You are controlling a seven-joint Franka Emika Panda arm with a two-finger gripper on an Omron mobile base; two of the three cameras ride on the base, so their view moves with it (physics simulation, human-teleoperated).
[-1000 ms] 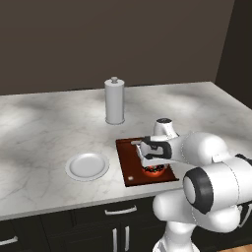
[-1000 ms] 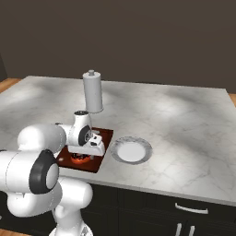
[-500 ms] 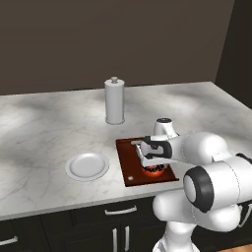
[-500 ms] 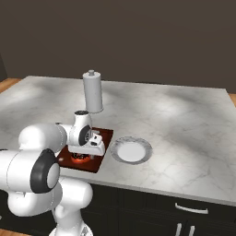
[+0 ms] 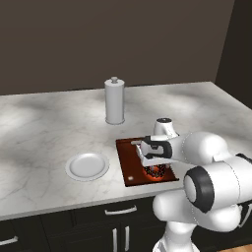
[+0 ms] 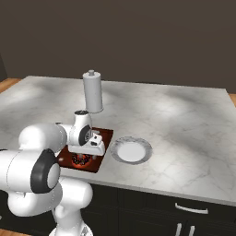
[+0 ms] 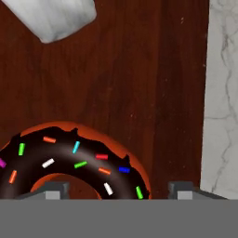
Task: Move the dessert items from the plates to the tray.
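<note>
Listing contents, nearest first.

Gripper: low over the near end of the tray, pointing down. Fingertips stand apart, one over the donut's hole, the other outside its edge, neither seen pressing it. In the base views the hand hides the tips.

Donut: dark chocolate icing, coloured sprinkles, orange-red edge. Lies flat on the tray, near end, partly between the fingertips. Partly visible under the hand from the left base and right base cameras.

Tray: dark reddish-brown, rectangular, flat on the counter close to the front edge. Small pale slot at its near corner.

White object: lies at the upper left of the hand view, on the tray beyond the donut; cannot tell what it is.

Plate: round, white, nothing on it. Beside the tray, apart from it, at the robot's left. Seen at the other side in the right base view.

Canister: tall, grey, capped, upright. Stands behind the tray, farther back on the counter.

Counter: pale marble, dark cabinets below.
</note>
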